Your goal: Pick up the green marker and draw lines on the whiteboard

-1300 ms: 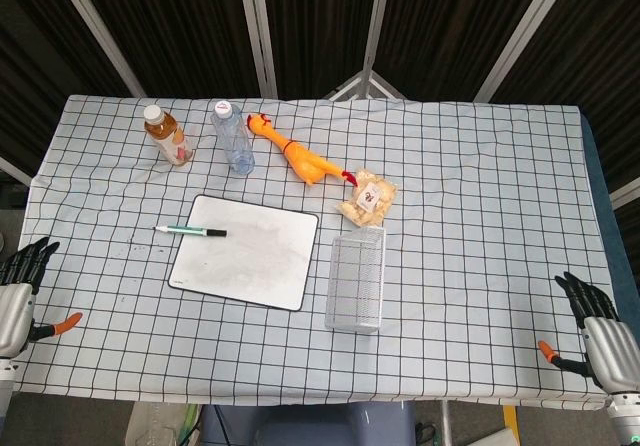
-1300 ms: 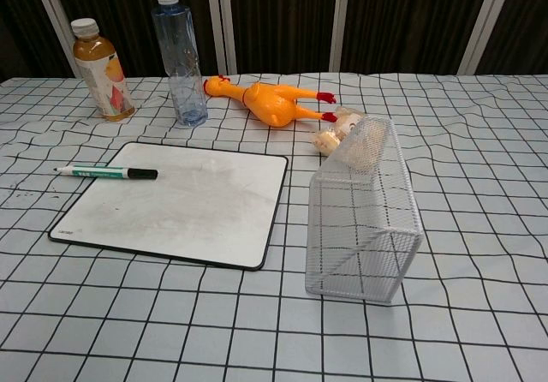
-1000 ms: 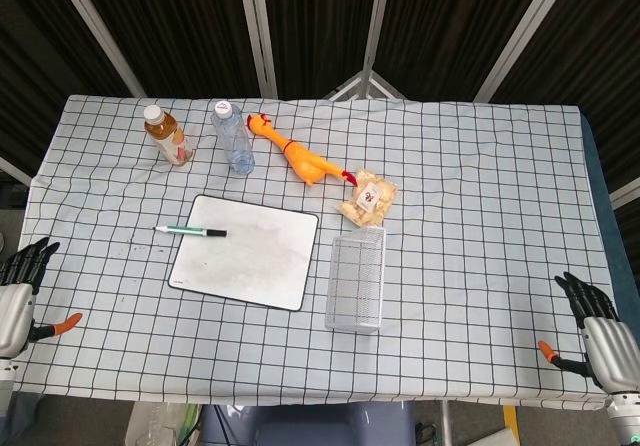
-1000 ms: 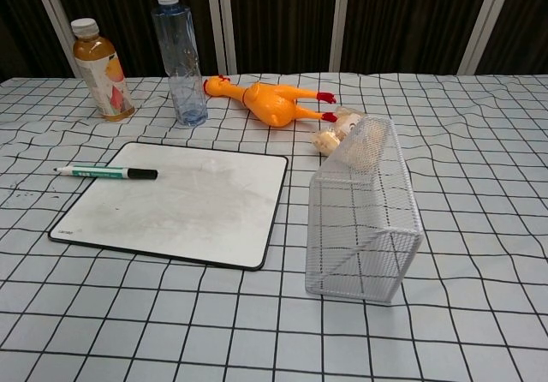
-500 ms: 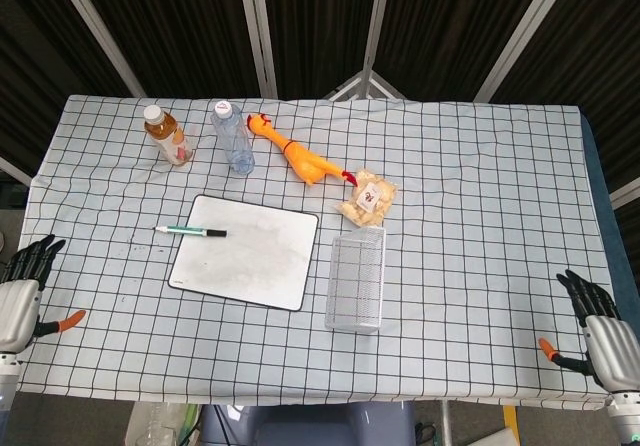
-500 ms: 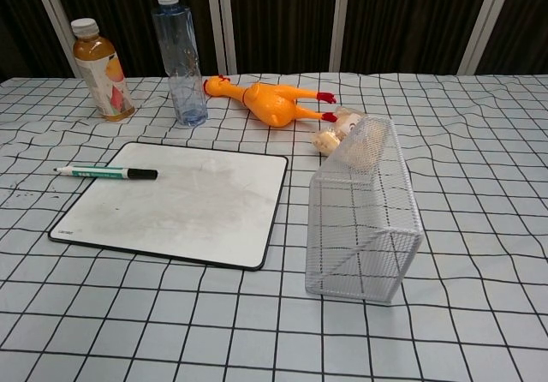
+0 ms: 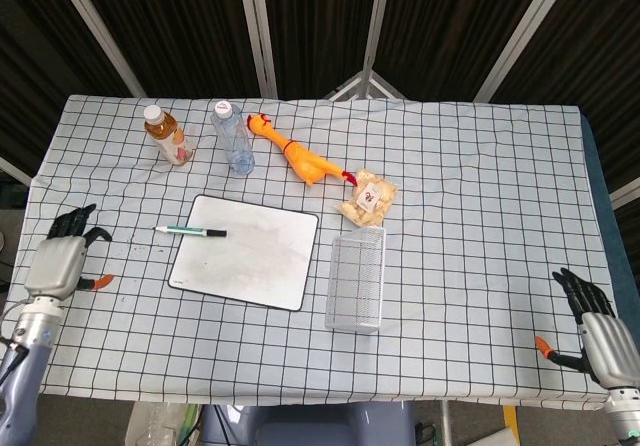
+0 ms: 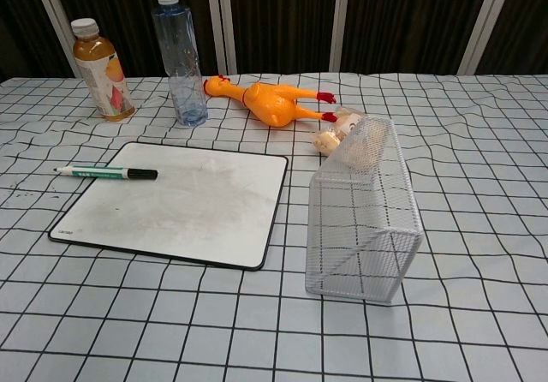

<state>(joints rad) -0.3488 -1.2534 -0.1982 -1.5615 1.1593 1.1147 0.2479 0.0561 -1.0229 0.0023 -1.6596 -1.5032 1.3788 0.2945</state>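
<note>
The green marker lies flat across the whiteboard's left edge, its black cap pointing right. The whiteboard has a black frame and faint smudges on its face. My left hand hovers over the table's left side, well left of the marker, fingers spread and holding nothing. At the front right corner my right hand is also spread and empty. Neither hand shows in the chest view.
A white wire basket stands right of the board. Behind the board are a tea bottle, a water bottle, a rubber chicken and a snack bag.
My left hand has come down from the front left corner and moved in over the table towards the marker. My right hand barely shifted. The objects stayed put.
</note>
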